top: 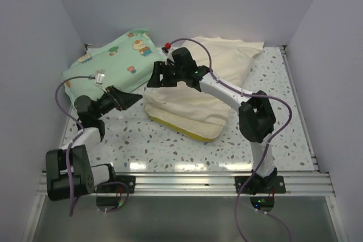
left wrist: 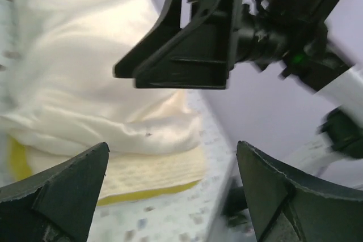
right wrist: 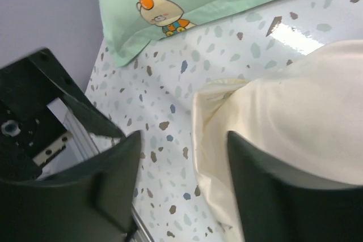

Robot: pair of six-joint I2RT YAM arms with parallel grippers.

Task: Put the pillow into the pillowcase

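Both claws stood released: the left gripper (top: 134,99) had its fingers spread wide with nothing between them, and the right gripper (top: 157,76) hung with its fingers (right wrist: 108,185) apart over cloth, pinching none of it that I could see. The pillow (top: 190,128) lay near the middle of the table (top: 170,145), its olive-yellow edge turned toward the arm bases and its quilted face showing only as a strip along that near side. The pillowcase (top: 227,60) was heaped on top of it and trailed away toward the far right corner, so the bundle's long axis ran slantwise from centre-left to far right. Whether any of the case passed under the pillow could not be told. The relation that mattered was at the bundle's left end. The right gripper hovered directly above that end's far corner, where the right wrist view showed a loose edge of the pillowcase lying on the table below its fingers. The left gripper hung high to the left of the same end, pointing at it across a gap of bare table. In my judgement the right arm was the nearer and needed only to drop to take that edge, leaving the left to reach rightward for the pillow. A mint-green pillow (top: 110,55) lay in the far left corner, apart from the work.
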